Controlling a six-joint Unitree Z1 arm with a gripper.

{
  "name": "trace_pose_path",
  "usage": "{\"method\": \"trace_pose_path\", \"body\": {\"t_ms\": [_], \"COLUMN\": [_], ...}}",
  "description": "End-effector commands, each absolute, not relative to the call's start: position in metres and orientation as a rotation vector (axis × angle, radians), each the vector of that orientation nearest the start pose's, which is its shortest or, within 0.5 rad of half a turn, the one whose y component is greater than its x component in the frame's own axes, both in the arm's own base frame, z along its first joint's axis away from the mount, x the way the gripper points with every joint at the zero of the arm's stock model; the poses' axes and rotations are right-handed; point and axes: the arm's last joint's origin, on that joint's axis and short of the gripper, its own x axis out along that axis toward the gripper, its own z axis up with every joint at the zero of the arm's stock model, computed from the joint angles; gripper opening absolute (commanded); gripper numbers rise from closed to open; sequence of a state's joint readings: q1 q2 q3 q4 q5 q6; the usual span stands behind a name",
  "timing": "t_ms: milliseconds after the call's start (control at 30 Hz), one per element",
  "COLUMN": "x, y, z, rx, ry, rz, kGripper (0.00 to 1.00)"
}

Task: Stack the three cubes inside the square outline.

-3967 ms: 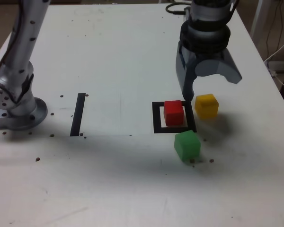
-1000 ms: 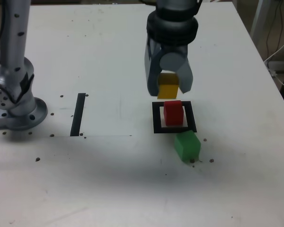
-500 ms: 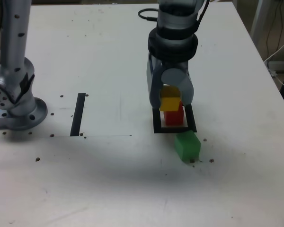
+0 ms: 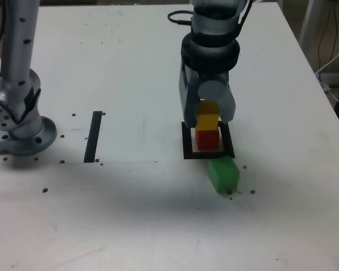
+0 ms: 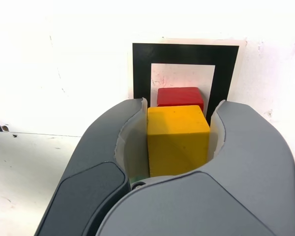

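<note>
Two cubes are involved in the step in hand: the yellow cube [image 4: 207, 121] is being placed on the red cube [image 4: 207, 140]. The gripper [image 5: 179, 140] is clamped on the yellow cube, with one finger against each of two opposite sides. The red cube sits inside the outline [image 4: 187, 152], on its white middle. In the exterior view, the yellow cube appears directly above the red cube, and its lower edge meets the red cube's visible face. Whether the two are in contact, or a thin gap remains, cannot be told from either view. In the wrist view, a strip of the red cube shows beyond the yellow cube; this may be viewing angle or a small offset.

The green cube [image 4: 224, 174] is outside the outline, on the table [image 4: 118, 226], just beside the frame's near edge in the exterior view. It is the remaining cube to be stacked.

Next move, as judged: verify that the yellow cube is centred over the red cube, correct any offset, and lower until it seats. Then open the fingers evenly and retract straight up. Caution: release above the seat may drop the yellow cube askew; excess downward or sideways travel may shift the red cube. After release, proceed to the green cube.

Markings: no brand, label or legible writing is visible on the cubes, gripper, arm [image 4: 22, 51] or table.
</note>
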State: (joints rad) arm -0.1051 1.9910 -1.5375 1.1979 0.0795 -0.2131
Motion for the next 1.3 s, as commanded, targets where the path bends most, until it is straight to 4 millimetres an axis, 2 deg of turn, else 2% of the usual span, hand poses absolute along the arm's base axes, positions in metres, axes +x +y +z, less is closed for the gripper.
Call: {"method": "trace_pose_path", "body": {"t_ms": [0, 300, 633, 700, 1267], "x": [0.355, 0.357, 0.357, 0.357, 0.352], "y": [-0.031, -0.030, -0.031, -0.031, -0.033], "z": [0.258, 0.257, 0.253, 0.254, 0.266], "rx": [-0.020, -0.038, -0.028, -0.021, -0.014], "ry": [1.639, 1.647, 1.673, 1.683, 1.689], "rz": [0.157, 0.147, 0.125, 0.113, 0.101], "kGripper": [0.16, 0.59, 0.97, 0.99, 0.99]}}
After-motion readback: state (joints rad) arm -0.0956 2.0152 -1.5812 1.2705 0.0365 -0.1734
